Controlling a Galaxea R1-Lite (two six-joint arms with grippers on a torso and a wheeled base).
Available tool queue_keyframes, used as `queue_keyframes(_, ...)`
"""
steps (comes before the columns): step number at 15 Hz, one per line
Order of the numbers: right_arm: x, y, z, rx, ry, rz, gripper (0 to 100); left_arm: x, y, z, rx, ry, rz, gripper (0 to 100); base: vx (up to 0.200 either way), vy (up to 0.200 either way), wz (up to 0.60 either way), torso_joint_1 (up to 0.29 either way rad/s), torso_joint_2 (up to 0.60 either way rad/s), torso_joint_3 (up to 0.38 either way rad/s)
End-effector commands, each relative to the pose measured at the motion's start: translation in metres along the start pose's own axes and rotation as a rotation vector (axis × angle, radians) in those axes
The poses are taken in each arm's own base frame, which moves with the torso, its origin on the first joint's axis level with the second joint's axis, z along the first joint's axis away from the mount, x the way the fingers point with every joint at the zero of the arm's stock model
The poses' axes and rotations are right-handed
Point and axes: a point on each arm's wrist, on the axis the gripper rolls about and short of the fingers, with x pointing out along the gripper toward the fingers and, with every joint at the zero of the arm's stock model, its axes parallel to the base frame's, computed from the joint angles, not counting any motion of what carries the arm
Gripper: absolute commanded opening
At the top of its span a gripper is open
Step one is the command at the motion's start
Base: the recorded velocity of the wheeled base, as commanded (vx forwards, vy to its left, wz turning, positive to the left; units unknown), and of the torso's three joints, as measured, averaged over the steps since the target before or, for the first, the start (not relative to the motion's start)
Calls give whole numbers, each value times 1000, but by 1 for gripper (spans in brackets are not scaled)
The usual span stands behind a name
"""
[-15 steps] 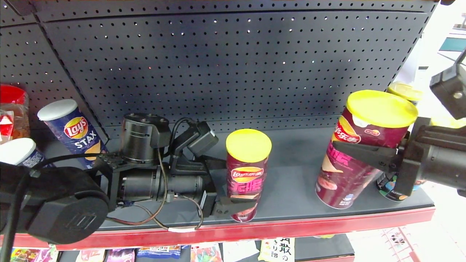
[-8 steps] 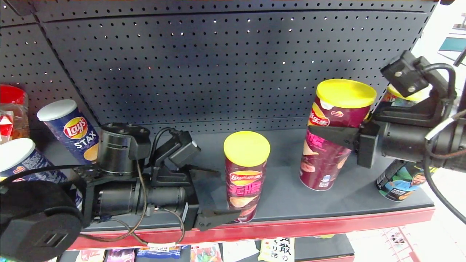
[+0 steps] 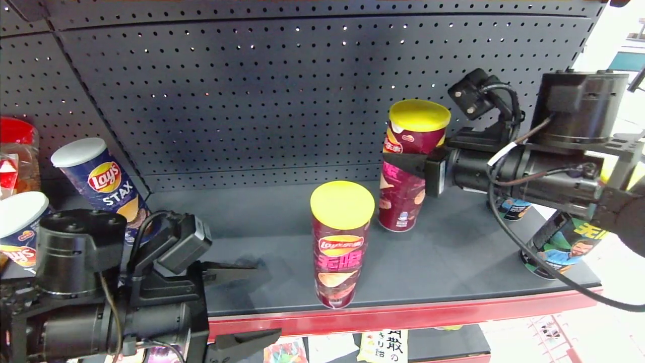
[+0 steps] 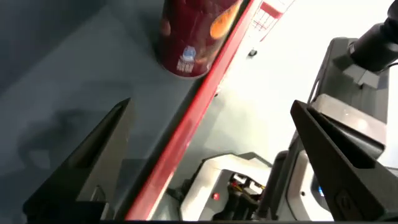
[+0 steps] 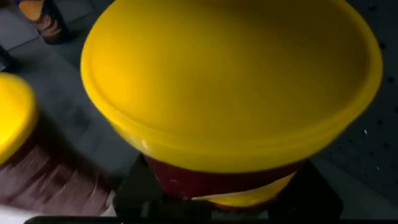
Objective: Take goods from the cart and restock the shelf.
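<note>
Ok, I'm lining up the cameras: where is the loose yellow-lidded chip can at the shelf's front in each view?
Head view: the chip can stands mid-shelf near the red edge.
Left wrist view: the chip can stands by that red edge, beyond the open left gripper.
Right wrist view: the chip can shows beside the held can.
Shared landmark: the grey shelf board.

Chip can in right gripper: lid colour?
Yellow. The lid shows best in the right wrist view.

Red-edged grey shelf point(image 3: 453, 262), maroon can point(image 3: 341, 252) upright near front, second maroon can point(image 3: 403, 196) farther back, blue cans point(image 3: 108, 184) at left
</note>
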Motion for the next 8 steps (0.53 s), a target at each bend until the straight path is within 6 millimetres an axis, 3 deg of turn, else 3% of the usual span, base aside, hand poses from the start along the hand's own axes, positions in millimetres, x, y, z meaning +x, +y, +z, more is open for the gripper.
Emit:
queue_keyframes(1, 30, 0, -9, 21, 21, 20, 0, -18, -12, -1, -7, -46, 9, 100, 0, 0, 0, 0, 0, 0)
queue_keyframes(4, 49, 1, -14, 28, 31, 48, 0, -33, -21, -6, -44, -73, 50, 100, 0, 0, 0, 0, 0, 0)
queue_keyframes(8, 67, 0, -17, 26, 30, 65, 0, -33, -22, -6, -45, -75, 53, 100, 0, 0, 0, 0, 0, 0)
